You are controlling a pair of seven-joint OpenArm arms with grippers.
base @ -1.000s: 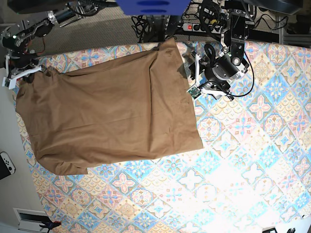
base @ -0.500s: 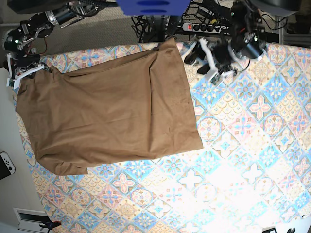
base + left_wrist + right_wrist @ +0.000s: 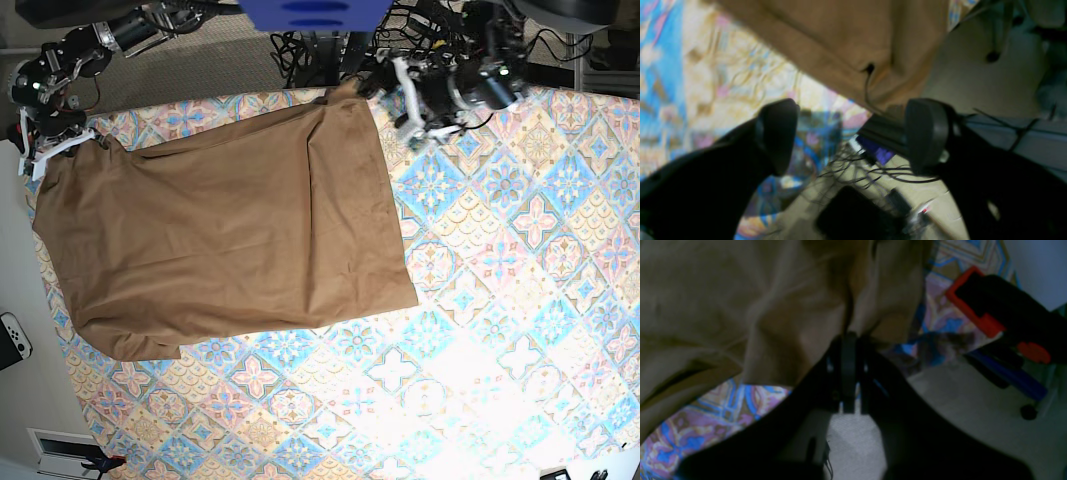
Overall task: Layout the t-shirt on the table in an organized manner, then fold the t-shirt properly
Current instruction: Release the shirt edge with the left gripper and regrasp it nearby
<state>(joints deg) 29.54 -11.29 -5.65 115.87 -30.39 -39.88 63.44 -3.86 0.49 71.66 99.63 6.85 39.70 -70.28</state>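
The tan-brown t-shirt (image 3: 220,230) lies spread over the left half of the table (image 3: 500,300), with creases near its far left corner. My right gripper (image 3: 80,142) is at that far left corner. In the right wrist view the right gripper (image 3: 848,343) is shut on a bunched fold of the t-shirt (image 3: 740,290). My left gripper (image 3: 390,95) hovers at the shirt's far right corner by the table's back edge. The left wrist view shows the left gripper (image 3: 851,133) open, nothing between its fingers, with the t-shirt (image 3: 840,40) edge just beyond the tips.
Behind the table's back edge lie a power strip (image 3: 425,55) and tangled cables (image 3: 857,166) on the floor. A red and black clamp (image 3: 990,306) sits at the table's corner near my right gripper. A white controller (image 3: 12,338) lies off the table's left side.
My left arm swung from beside the shirt's right edge back to its far right corner, and its jaws opened wider. The right gripper kept its hold and barely moved.
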